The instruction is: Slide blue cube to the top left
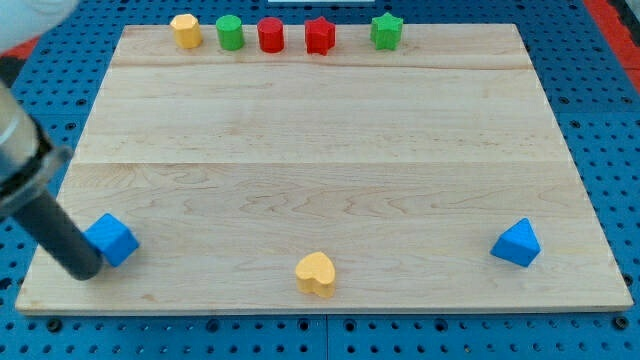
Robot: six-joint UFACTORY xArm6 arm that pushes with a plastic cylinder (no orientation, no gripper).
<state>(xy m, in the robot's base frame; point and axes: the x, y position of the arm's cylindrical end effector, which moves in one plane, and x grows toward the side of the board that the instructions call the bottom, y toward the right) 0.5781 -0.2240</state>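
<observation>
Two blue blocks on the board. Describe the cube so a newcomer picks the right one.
Start at the pale wooden board and go to its corner at the view's bottom left. The blue cube sits there, with my tip touching its left side. The other blue block, a wedge-like shape, lies far off at the view's bottom right with nothing near it.

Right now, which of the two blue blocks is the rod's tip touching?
The blue cube at the view's bottom left; my tip rests against its left side. The other blue block sits far right, untouched.
</observation>
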